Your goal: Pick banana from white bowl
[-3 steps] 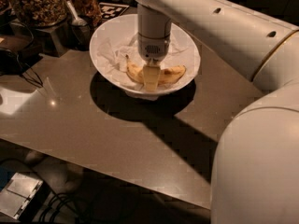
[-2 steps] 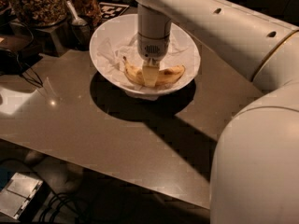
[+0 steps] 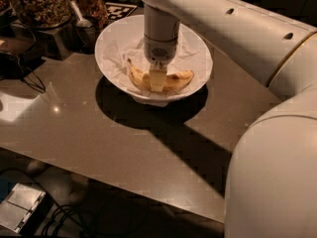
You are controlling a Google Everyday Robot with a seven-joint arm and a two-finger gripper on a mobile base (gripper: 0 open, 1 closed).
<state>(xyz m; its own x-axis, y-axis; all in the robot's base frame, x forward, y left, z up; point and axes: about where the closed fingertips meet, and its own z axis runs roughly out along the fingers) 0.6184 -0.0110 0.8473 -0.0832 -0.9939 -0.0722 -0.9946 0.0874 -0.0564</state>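
The white bowl (image 3: 116, 36) stands at the back of the brown table, lined with crumpled white paper. The yellow banana (image 3: 178, 79) lies curved along the bowl's near side. My gripper (image 3: 157, 81) reaches straight down into the bowl from the white arm and sits right at the banana's middle, covering it. The banana's two ends show to the left and right of the gripper.
Glass jars of nuts (image 3: 38, 4) and a metal scoop (image 3: 81, 19) stand at the back left beside the bowl. A black-and-white tag (image 3: 120, 10) lies behind the bowl. Cables (image 3: 22, 78) run along the table's left edge. My white arm fills the right side.
The gripper has closed on the banana's middle. The banana has shifted slightly left and the bowl has stayed in place.
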